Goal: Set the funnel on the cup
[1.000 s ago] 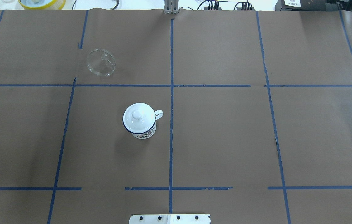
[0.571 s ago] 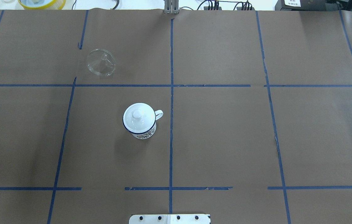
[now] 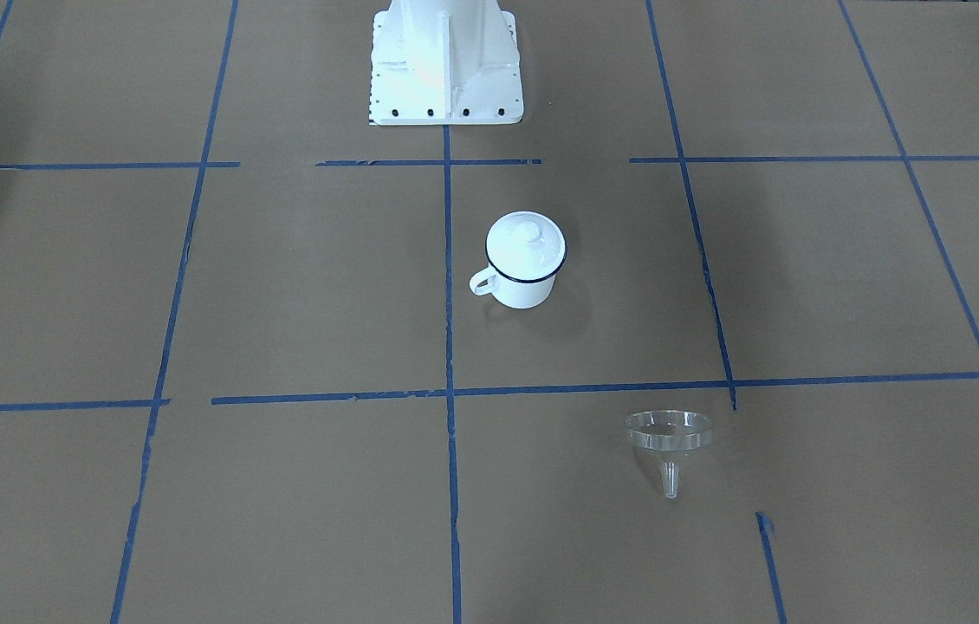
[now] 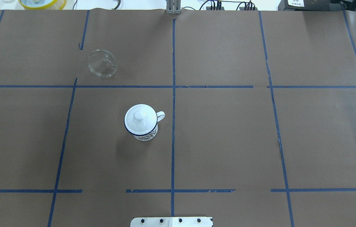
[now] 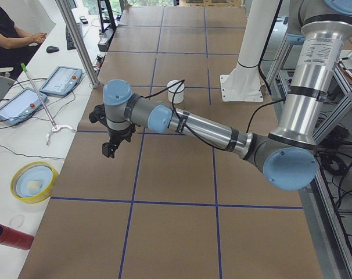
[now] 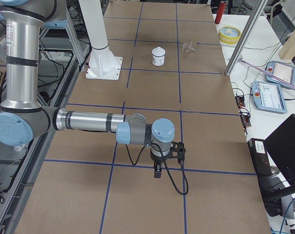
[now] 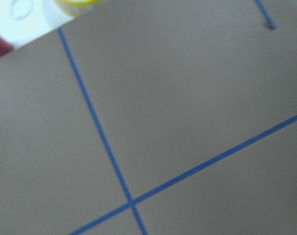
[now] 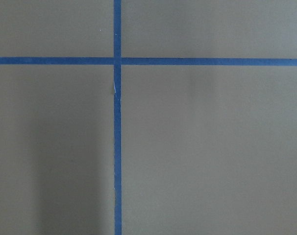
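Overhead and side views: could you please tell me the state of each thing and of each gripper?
cup: upright, lid on.
lid: seated on the cup.
funnel: lying on its side, apart from the cup.
left gripper: above the table, open.
right gripper: above the table, open.

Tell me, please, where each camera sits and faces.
Front-facing: across the table, facing the base; no arms.
Overhead: behind the robot, looking forward; base edge; shares cup, funnel with front-facing.
Exterior left: table's left end; left arm, left gripper near.
Exterior right: right end; right arm, right gripper near.
Left wrist: down at taped paper; no body.
Right wrist: likewise.
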